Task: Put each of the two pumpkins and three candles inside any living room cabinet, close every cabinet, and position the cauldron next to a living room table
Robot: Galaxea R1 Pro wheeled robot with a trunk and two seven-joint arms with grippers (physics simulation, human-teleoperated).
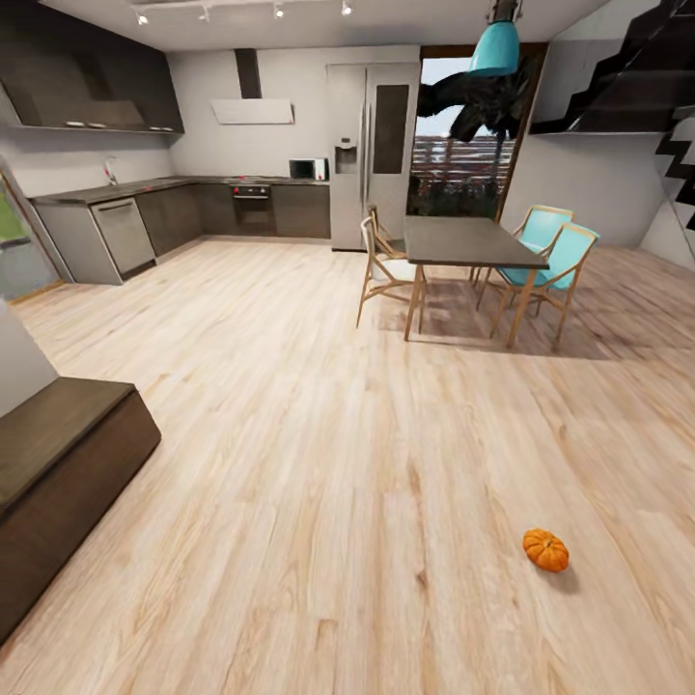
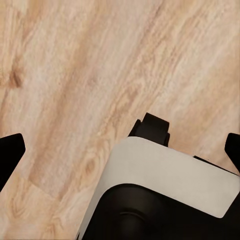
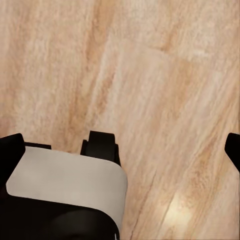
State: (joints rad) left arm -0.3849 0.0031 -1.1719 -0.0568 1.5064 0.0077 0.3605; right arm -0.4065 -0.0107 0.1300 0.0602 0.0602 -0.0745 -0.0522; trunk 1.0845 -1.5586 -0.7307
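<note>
One small orange ribbed pumpkin (image 1: 545,549) lies on the pale wood floor at the lower right of the head view. The end of a long, low dark-brown cabinet (image 1: 68,454) juts in from the left edge, its fronts shut as far as I can see. The second pumpkin, the candles, the cauldron and the glass coffee table are out of view. In the left wrist view my left gripper (image 2: 121,151) hangs open over bare floor, nothing between its fingers (image 2: 10,155). My right gripper (image 3: 121,149) is likewise open and empty above the floor, its fingers (image 3: 10,150) spread wide.
A dark-topped dining table (image 1: 468,241) with several chairs stands at the back right. A grey kitchen counter (image 1: 116,217) and a fridge (image 1: 372,145) line the far wall. A staircase (image 1: 656,77) climbs at the upper right. My white and black base (image 2: 165,185) sits below the wrists.
</note>
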